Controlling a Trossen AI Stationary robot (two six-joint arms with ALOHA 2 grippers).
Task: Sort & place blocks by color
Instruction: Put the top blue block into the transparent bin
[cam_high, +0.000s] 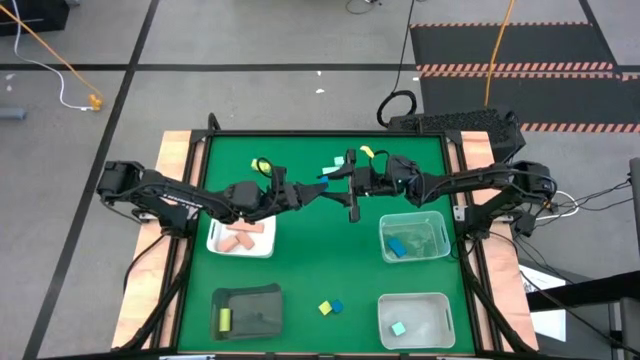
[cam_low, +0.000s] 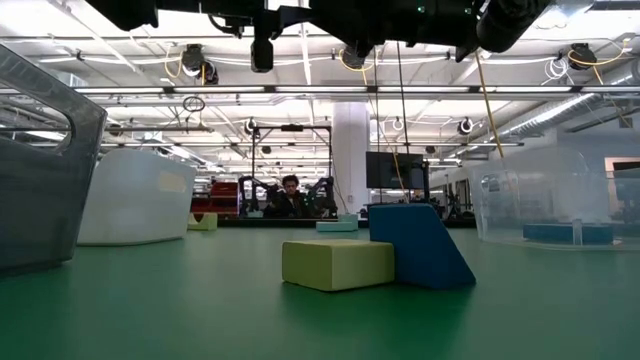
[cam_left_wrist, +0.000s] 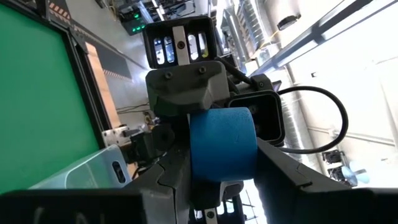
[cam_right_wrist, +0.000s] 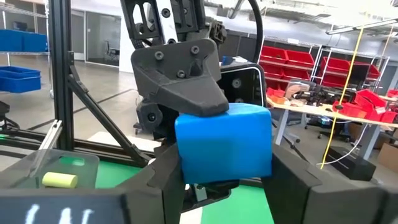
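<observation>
Midway over the green tabletop, the left claw and right claw meet in the air, both clenched on one blue block passed between them. In the right wrist view the same blue block sits between dark fingers. A yellow block and a second blue block lie touching near the front edge.

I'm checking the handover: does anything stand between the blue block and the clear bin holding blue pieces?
Nothing visible lies between the blue block and the bin. Both the right claw and left claw clamp the block mid-air; the left likely must let go first.
</observation>
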